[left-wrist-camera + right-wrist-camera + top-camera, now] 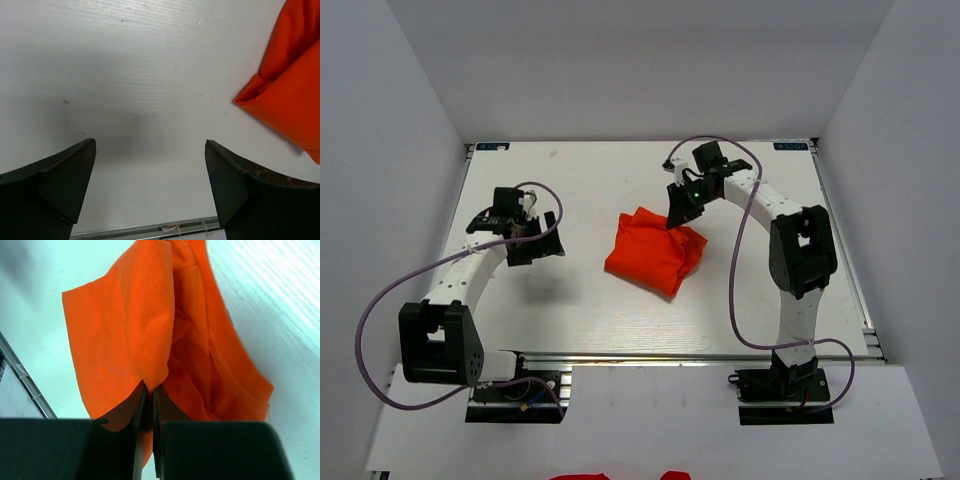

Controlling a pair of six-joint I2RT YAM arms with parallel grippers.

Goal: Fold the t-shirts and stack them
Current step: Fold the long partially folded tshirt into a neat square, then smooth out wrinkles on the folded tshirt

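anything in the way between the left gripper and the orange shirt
Nothing visible. Only bare table lies between the open left gripper and the t-shirt. The right gripper is shut on a fold at the far right corner, away from the left gripper's side.

Bright, even overhead light; a soft grey shadow pools on the worktop (150, 60) just beyond the left end effector (149, 150).

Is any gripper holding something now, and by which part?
The right gripper pinches a raised fold of the t-shirt, near its far edge. The left gripper is open and holds nothing.
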